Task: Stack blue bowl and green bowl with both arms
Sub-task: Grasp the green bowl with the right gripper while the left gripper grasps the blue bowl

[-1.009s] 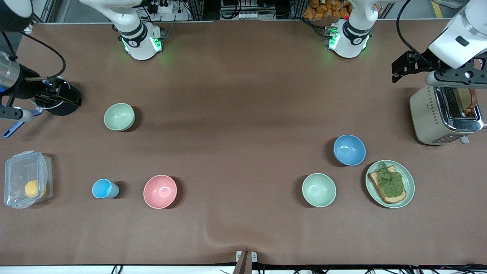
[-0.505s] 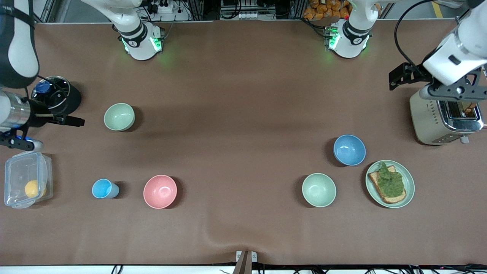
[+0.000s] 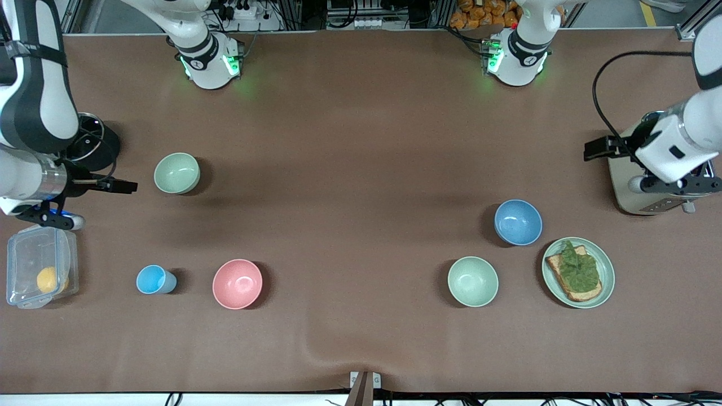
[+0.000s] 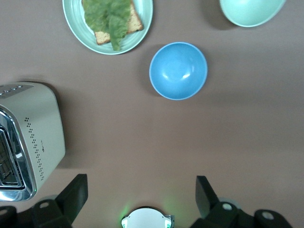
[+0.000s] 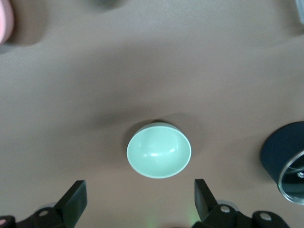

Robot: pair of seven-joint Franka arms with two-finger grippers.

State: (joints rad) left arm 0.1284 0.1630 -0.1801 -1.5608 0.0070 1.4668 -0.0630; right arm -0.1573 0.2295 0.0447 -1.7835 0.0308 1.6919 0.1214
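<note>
Blue bowl [image 3: 518,222] at the left arm's end of the counter [image 3: 361,141] and green bowl [image 3: 176,173] at the right arm's end sit untouched, while the left gripper [image 4: 141,197] over the toaster [image 3: 648,186] and the right gripper [image 5: 138,197] between the black pot [image 3: 101,148] and the clear box [image 3: 39,265], both spread and empty, have swung toward them, so the approach appears under way.

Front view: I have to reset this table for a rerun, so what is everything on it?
round matte blue bowl: one, mid-blue, toward the left arm's end
round matte sage-green bowl: one, dull green, toward the right arm's end
mint-green bowl: one, pale green, nearer the camera than the blue bowl
pink bowl: one, pink, beside the cup
small cup: one, light blue
flat plate: one, green, holding toast with a leaf, beside the blue bowl
toaster: one, cream and chrome
clear plastic box: one, holding something yellow
black round container: one
left gripper: fingers open, over the toaster
right gripper: fingers open, between container and box
</note>
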